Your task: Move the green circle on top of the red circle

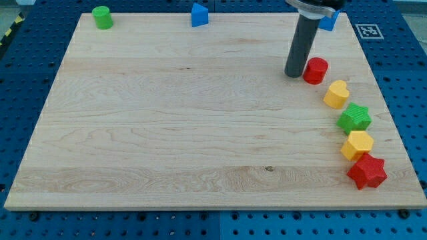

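The green circle (102, 17) sits at the top left corner of the wooden board (187, 120). The red circle (315, 70) sits at the view's upper right. My tip (294, 73) rests on the board just left of the red circle, touching or nearly touching it. The tip is far to the right of the green circle.
A blue block (199, 15) sits at the top middle edge. Another blue block (329, 21) is partly hidden behind the rod at the top right. Down the right side run a yellow heart (337, 94), a green star (354, 119), a yellow hexagon (357, 145) and a red star (367, 172).
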Controlling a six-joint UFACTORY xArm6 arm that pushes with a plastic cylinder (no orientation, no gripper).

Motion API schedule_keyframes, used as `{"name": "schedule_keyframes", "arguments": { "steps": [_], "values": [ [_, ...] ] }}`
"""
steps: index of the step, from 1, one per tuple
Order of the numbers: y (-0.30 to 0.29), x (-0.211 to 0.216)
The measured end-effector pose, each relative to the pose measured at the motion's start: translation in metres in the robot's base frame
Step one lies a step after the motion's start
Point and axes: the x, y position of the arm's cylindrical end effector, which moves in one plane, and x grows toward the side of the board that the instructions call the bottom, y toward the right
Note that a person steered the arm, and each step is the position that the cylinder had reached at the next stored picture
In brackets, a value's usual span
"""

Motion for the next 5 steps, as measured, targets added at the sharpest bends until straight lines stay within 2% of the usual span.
{"name": "schedule_keyframes", "arguments": {
  "steps": [1,3,4,5],
  "values": [
    [0.001,-0.02],
    [0.05,-0.021],
    [0.048,-0.022],
    [0.014,-0.034]
  ]
}}
